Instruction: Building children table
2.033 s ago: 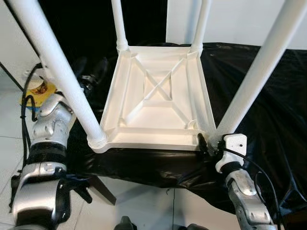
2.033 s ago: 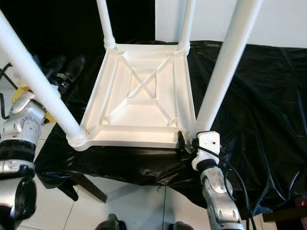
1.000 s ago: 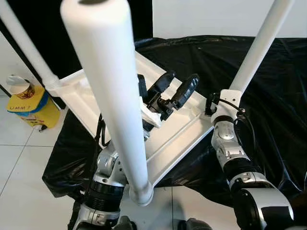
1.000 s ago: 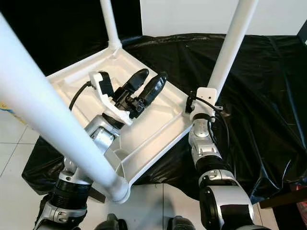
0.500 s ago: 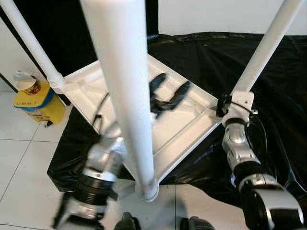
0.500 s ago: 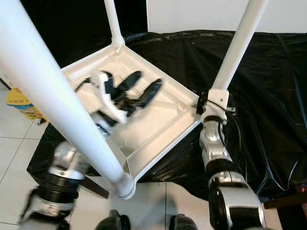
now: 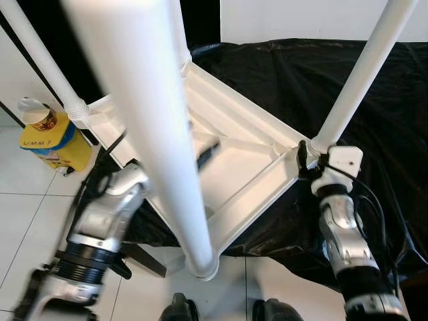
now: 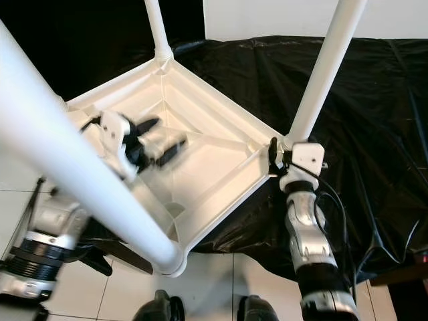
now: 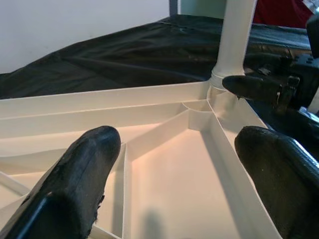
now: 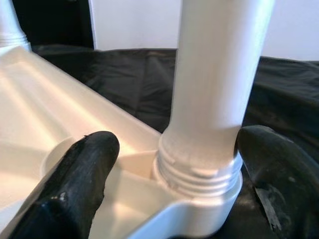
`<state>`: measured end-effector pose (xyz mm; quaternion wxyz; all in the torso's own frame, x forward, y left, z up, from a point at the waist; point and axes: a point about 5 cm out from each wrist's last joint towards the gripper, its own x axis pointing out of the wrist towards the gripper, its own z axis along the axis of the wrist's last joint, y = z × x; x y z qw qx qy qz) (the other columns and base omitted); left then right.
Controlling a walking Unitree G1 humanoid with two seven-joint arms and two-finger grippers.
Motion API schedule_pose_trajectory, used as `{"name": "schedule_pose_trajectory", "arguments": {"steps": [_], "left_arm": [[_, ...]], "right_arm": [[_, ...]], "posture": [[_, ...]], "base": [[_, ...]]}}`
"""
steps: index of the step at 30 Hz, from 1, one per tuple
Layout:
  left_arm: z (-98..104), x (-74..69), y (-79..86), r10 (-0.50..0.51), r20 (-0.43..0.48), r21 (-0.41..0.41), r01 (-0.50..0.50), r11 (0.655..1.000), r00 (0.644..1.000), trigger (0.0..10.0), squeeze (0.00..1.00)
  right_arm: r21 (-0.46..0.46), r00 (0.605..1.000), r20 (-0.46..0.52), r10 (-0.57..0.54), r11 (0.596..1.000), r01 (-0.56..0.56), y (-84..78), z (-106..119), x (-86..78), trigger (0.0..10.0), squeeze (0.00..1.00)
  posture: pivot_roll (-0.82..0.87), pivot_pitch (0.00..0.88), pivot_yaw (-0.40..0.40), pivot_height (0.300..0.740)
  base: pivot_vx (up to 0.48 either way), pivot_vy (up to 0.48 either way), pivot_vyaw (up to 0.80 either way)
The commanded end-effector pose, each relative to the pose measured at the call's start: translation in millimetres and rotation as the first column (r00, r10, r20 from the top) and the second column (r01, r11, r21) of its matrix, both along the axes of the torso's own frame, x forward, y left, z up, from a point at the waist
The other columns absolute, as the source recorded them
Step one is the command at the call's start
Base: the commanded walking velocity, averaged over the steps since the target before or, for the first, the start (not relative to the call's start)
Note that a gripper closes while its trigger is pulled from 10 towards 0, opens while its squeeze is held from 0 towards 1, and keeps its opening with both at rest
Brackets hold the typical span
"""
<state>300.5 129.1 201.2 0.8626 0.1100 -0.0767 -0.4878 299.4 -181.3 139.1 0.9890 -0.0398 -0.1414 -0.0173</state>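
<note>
A white plastic children's table (image 8: 221, 160) lies upside down on a black cloth, one corner over the front edge. Its legs stand up: a near one (image 7: 154, 134), a right one (image 8: 321, 73), a far one (image 8: 157, 30) and a left one (image 7: 40, 60). My left gripper (image 8: 166, 136), blurred, hangs open just above the ribbed underside (image 9: 169, 184). Nothing is between its fingers (image 9: 79, 184). My right gripper (image 8: 273, 157) is at the right corner. It is open, one finger (image 10: 75, 189) on each side of the right leg's threaded base (image 10: 199, 169).
A yellow container (image 7: 50, 137) with a blue band and a small tub on top stands on the white tiled floor at the left. The black cloth (image 8: 374, 134) drapes over the support and spreads to the right. My feet (image 8: 160, 309) show at the bottom.
My left arm has drawn back to the left and its gripper has slid across the underside toward the table's left rim. The right gripper stays at the right leg's base. The view has shifted a little.
</note>
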Motion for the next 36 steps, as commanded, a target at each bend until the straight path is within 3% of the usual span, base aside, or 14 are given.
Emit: {"name": "schedule_pose_trajectory", "arguments": {"steps": [1, 6, 13, 21, 25, 28, 30, 33, 36], "left_arm": [[-8, -2.7, 2.7, -0.041, -0.017, 0.059, 0.042, 0.997, 0.999, 10.0, 0.00], [-17, -7.3, 7.3, -0.096, -0.031, 0.144, 0.099, 0.985, 0.995, 10.0, 0.00], [-18, -11.5, 21.5, -0.132, -0.053, 0.178, 0.140, 0.974, 0.990, 10.0, 0.00], [-18, -28.1, 38.5, -0.198, -0.083, 0.244, 0.213, 0.946, 0.977, 10.0, 0.00], [-29, -39.8, 53.6, -0.231, -0.155, 0.390, 0.274, 0.879, 0.961, 10.0, 0.00], [-33, -39.0, 55.6, -0.225, -0.156, 0.429, 0.271, 0.862, 0.962, 10.0, 0.00], [-43, -35.8, 57.5, -0.212, -0.154, 0.500, 0.262, 0.826, 0.965, 10.0, 0.00], [-50, -31.9, 56.5, -0.197, -0.148, 0.538, 0.245, 0.806, 0.969, 10.0, 0.00], [-67, -15.9, 54.7, -0.121, -0.111, 0.638, 0.164, 0.752, 0.986, 10.0, 0.00]], "right_arm": [[0.002, 0.998, 0.000, 0.066, 0.998, -0.066, 9.0, 3, -3.6, 10.0, 0.00], [0.002, 0.991, -0.023, 0.134, 0.991, -0.134, 11.5, 4, -20.7, 10.0, 0.00], [0.033, 0.982, -0.036, 0.185, 0.982, -0.184, 20.5, 8, -38.0, 10.0, 0.00], [0.063, 0.963, -0.079, 0.257, 0.966, -0.252, 31.3, 7, -55.2, 10.0, 0.00], [0.085, 0.928, -0.173, 0.329, 0.944, -0.319, 37.4, 0, -62.9, 10.0, 0.00], [0.075, 0.923, -0.205, 0.326, 0.945, -0.317, 37.9, -2, -61.7, 10.0, 0.00], [0.060, 0.914, -0.257, 0.313, 0.950, -0.308, 38.9, -4, -57.4, 10.0, 0.00], [0.047, 0.909, -0.287, 0.303, 0.952, -0.302, 39.8, -6, -53.2, 10.0, 0.00], [0.015, 0.905, -0.324, 0.276, 0.958, -0.287, 40.6, -10, -45.2, 10.0, 0.00]], "posture": [[0.06, 0.158, 0.045, 0.740], [0.06, 0.152, 0.044, 0.740], [0.05, 0.140, 0.041, 0.740], [0.06, 0.130, 0.026, 0.740], [0.07, 0.125, 0.021, 0.740], [0.07, 0.124, 0.022, 0.740], [0.07, 0.125, 0.023, 0.740], [0.07, 0.126, 0.024, 0.740], [0.05, 0.136, 0.036, 0.740]], "base": [[0.000, 0.000, 0.00], [0.000, 0.000, 0.00], [0.000, 0.000, 0.00], [0.000, 0.000, 0.00], [0.000, 0.000, 0.00], [0.000, 0.000, 0.00], [0.000, 0.000, 0.00], [0.000, 0.000, 0.00], [0.000, 0.000, 0.00]]}}
